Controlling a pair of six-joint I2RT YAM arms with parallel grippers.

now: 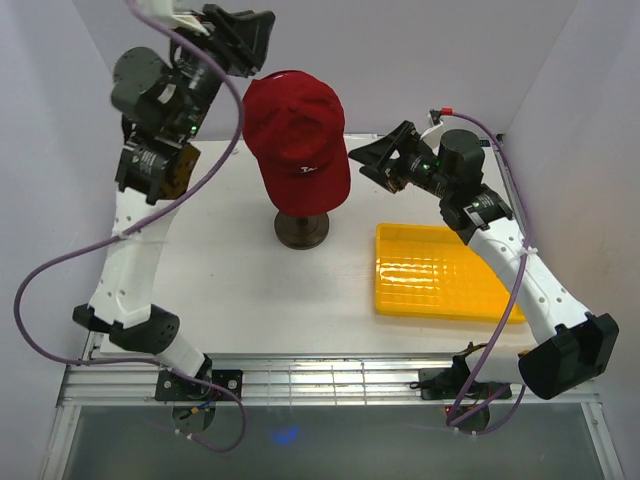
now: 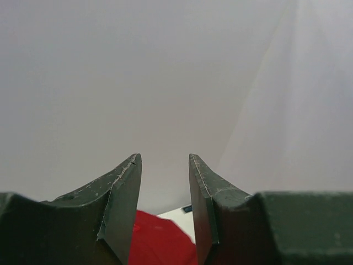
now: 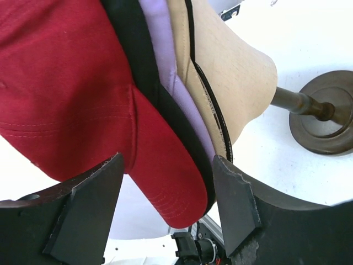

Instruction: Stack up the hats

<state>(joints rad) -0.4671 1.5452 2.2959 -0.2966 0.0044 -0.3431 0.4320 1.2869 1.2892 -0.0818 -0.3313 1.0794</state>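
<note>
Stacking is judged all but done: the hats (image 1: 298,140) are seen nested on the mannequin head (image 3: 237,72) at table centre, with the red cap (image 3: 66,83) uppermost and the black cap (image 3: 128,38) and lavender cap (image 3: 158,30) layered beneath. The left gripper (image 2: 164,157), at 11 o'clock of the stack, and the right gripper (image 3: 168,160), at 3 o'clock, are held parted, with nothing gripped.

The red hat (image 1: 298,140) is on top of the mannequin head (image 3: 242,83), and the head is beige. The hat has a tiny white mark on its front. Under the red one a black hat (image 3: 140,72) peeks out, then a light purple hat (image 3: 162,55). The stand (image 1: 302,228) under the head is dark brown. Beside the head is a bright yellow tray (image 1: 440,275) with a pattern of little squares. The table (image 1: 250,300) is white. A purple cable (image 1: 75,252) loops on the other side of the head.
</note>
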